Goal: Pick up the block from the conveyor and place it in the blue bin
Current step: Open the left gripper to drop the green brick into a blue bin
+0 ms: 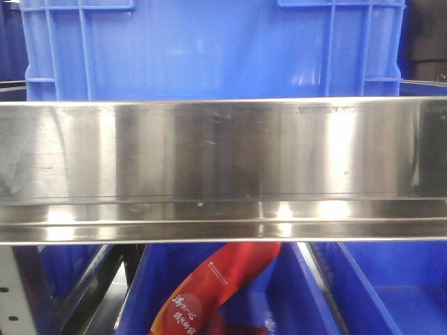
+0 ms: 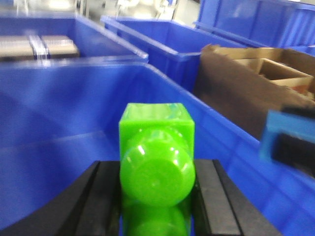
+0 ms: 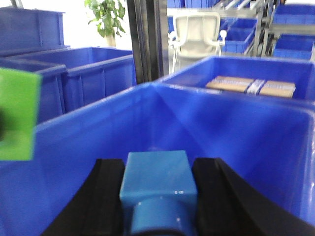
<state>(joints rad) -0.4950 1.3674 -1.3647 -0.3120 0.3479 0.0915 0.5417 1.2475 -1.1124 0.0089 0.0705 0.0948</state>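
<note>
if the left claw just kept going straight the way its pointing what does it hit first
Most likely the inside of the blue bin ahead of it. The left claw is shut on the green block, which leads. Nothing else shows in that line, though depth is hard to judge.

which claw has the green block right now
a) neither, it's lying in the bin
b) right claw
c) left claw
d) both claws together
c: in the left wrist view the green block sits clamped between the black fingers of the left claw over a blue bin, while the right claw holds a blue block.
</note>
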